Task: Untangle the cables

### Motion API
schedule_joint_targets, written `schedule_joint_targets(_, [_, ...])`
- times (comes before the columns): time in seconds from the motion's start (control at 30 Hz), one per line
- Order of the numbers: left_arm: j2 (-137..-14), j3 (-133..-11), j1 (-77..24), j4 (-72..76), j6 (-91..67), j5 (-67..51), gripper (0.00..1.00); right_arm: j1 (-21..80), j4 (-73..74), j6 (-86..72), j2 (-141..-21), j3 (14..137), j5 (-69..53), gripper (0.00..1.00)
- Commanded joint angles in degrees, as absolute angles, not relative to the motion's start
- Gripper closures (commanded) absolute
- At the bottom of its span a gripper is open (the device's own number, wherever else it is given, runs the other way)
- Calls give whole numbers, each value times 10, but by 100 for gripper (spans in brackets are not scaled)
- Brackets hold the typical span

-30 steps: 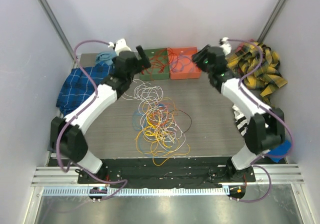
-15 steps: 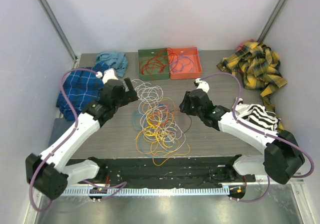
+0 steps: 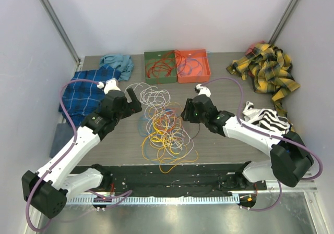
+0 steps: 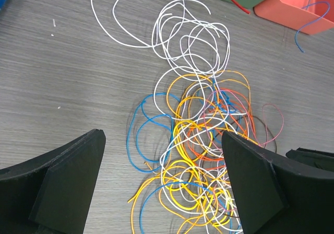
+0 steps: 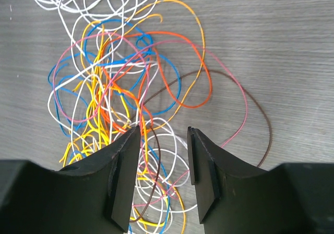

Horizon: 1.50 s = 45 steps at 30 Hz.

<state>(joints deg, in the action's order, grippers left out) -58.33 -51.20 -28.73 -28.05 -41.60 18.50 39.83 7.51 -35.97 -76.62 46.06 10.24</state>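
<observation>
Both arms have moved lower, flanking the cables (image 3: pixel 166 127), a light, limp tangle on the table (image 3: pixel 122 145). Left gripper (image 3: pixel 134 96) gapes wide, empty; right gripper (image 3: pixel 183 110) stands half-parted, clamping nothing. Best pinch the outlying brown loop (image 5: pixel 270 127).

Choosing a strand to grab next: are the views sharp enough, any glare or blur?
Left wrist: cables sharp, evenly lit, with only soft shadows. Right wrist: equally crisp, but the dark fingers show little detail. Top: glare on the metal sill, and the strands look tiny.
</observation>
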Motion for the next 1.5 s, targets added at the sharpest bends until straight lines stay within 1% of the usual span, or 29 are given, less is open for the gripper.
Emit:
schedule_joint_targets(0.0, [-588, -503, -288, -273, -425, 167, 0, 406, 64, -344, -763, 461, 109, 52])
schedule_joint_targets(0.1, [-591, -501, -288, -271, -428, 160, 0, 407, 53, -353, -755, 461, 127, 51])
schedule_joint_targets(0.2, [-591, -501, -288, -272, -429, 160, 0, 406, 25, -355, -761, 469, 119, 49])
schedule_joint_targets(0.27, [-591, -501, -288, -272, -428, 160, 0, 405, 7, -359, -776, 486, 74, 46])
schedule_joint_targets(0.4, [-588, -498, -288, -277, -432, 159, 0, 405, -53, -425, -823, 490, -13, 44])
schedule_joint_targets(0.5, [-584, -494, -288, -278, -436, 158, 0, 405, -121, -482, -838, 466, -32, 43])
schedule_joint_targets(0.73, [-579, -491, -288, -277, -433, 156, 0, 405, -156, -499, -855, 480, -19, 44])
schedule_joint_targets(0.8, [-580, -490, -287, -278, -432, 155, 0, 406, -149, -497, -872, 490, -18, 48])
schedule_joint_targets(0.83, [-581, -490, -288, -278, -432, 155, 0, 404, -149, -497, -879, 499, -19, 57])
schedule_joint_targets(0.9, [-580, -489, -288, -278, -432, 155, 0, 404, -139, -497, -894, 508, -20, 69])
schedule_joint_targets(0.93, [-578, -488, -288, -279, -432, 156, 0, 406, -135, -497, -896, 513, -19, 78])
schedule_joint_targets(1.0, [-574, -485, -288, -279, -432, 156, 0, 404, -128, -492, -893, 515, -14, 87])
schedule_joint_targets(1.03, [-574, -484, -287, -277, -432, 156, 0, 405, -120, -488, -889, 523, -4, 95])
schedule_joint_targets(1.07, [-571, -483, -288, -277, -433, 154, 0, 404, -112, -480, -885, 529, -3, 99])
schedule_joint_targets(1.2, [-564, -484, -288, -259, -429, 139, 0, 403, -40, -424, -833, 590, 47, 99])
schedule_joint_targets(1.3, [-562, -490, -288, -246, -424, 119, 0, 398, 29, -365, -787, 683, 72, 99])
schedule_joint_targets(1.33, [-564, -492, -287, -237, -425, 116, 0, 398, 46, -339, -774, 739, 76, 99])
schedule_joint_targets(1.4, [-567, -501, -288, -232, -425, 109, 0, 399, 93, -312, -764, 800, 94, 99])
schedule_joint_targets(1.43, [-569, -504, -288, -224, -425, 108, 0, 398, 104, -302, -761, 861, 100, 99])
schedule_joint_targets(1.47, [-570, -505, -287, -220, -426, 107, 0, 399, 114, -284, -754, 887, 105, 99])
